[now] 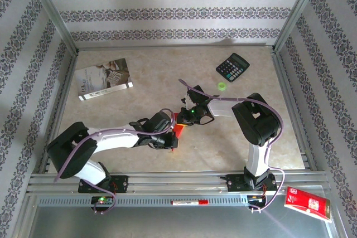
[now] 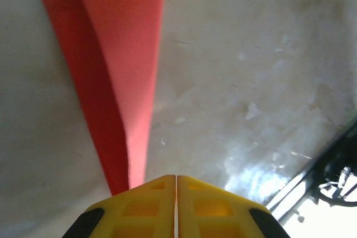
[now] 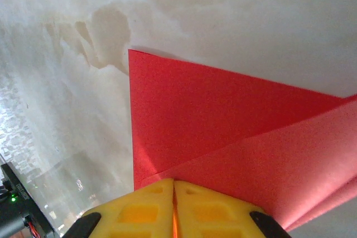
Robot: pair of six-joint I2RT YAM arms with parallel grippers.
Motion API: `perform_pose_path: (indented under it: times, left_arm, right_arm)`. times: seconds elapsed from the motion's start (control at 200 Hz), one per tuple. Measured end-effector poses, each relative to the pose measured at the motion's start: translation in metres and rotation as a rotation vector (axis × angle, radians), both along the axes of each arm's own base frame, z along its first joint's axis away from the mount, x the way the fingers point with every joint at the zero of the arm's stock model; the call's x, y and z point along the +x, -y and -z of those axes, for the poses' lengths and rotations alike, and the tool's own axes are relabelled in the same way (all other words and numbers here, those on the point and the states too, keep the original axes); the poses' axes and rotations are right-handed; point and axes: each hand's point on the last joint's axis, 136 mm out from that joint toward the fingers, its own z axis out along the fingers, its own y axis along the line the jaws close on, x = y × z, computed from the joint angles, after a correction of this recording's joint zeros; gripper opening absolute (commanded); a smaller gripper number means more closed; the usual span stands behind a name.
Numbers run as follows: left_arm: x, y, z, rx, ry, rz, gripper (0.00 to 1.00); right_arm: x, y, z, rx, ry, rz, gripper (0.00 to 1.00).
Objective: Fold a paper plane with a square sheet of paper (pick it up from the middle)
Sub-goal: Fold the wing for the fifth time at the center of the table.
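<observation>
Left jaws: yellow fingers of the left gripper [image 2: 176, 179] are pressed flat together, empty, over the near end of a thin, bright red sheet of paper [image 2: 120, 82] that already carries folds.
Right jaws: the right gripper [image 3: 174, 185] is likewise closed tight, with its yellow fingers clamped on an edge of the same sheet.
Axis from the left jaws: the paper runs straight away from the fingertips as a narrow creased strip that widens with distance.
Lie from the right jaws: the paper spreads ahead and to the right in the wrist view. A slanted fold edge crosses it, and one square corner sits ahead on the left.
Position: in the top view the sheet sits between the two grippers, in the near half of the pale marbled table [image 1: 240, 137]. The left gripper is over its near-left side and the right gripper holds its far-right side.
Nearer arm: neither, since both are close to it. The next crease probably depends on the two grippers staying in line along that long axis.
On or off the table: cannot tell.
Further out: a black calculator [image 1: 232, 67] lies far right, with a small green ring [image 1: 222, 86] just beside it. A grey-white printed booklet [image 1: 104, 79] lies far left, and a glossy red packet with yellow trim [image 1: 307, 203] is off the table at near right.
Containers: none among these; each thing lies loose.
</observation>
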Motion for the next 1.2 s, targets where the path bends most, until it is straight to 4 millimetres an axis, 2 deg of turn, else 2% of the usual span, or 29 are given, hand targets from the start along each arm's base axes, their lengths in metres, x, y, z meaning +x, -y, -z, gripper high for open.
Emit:
perform_pose_path:
  times: [0.145,0.315,0.47,0.614,0.859,0.999,1.199]
  left_arm:
    - [-0.002,-0.004,0.014,0.029,-0.023,0.017,0.08]
    - [-0.006,-0.005,0.020,0.011,-0.025,0.026,0.07]
    - [-0.011,-0.010,0.018,-0.011,-0.006,0.026,0.08]
    - [-0.015,-0.010,0.005,-0.038,0.000,0.035,0.10]
    - [0.010,0.011,-0.024,-0.119,0.039,0.019,0.10]
    - [0.018,0.018,-0.016,-0.107,0.028,0.017,0.09]
    - [0.024,0.009,-0.004,-0.077,0.006,-0.007,0.09]
  right_arm:
    - [0.000,0.000,0.000,0.000,0.000,0.000,0.11]
    - [0.000,0.000,0.000,0.000,0.000,0.000,0.11]
    - [0.000,0.000,0.000,-0.001,-0.002,0.000,0.11]
    - [0.000,0.000,0.000,-0.001,-0.002,0.000,0.11]
    - [0.000,0.000,0.000,-0.001,-0.002,0.000,0.11]
    - [0.000,0.000,0.000,-0.001,-0.002,0.000,0.10]
    - [0.000,0.000,0.000,-0.002,-0.002,0.000,0.10]
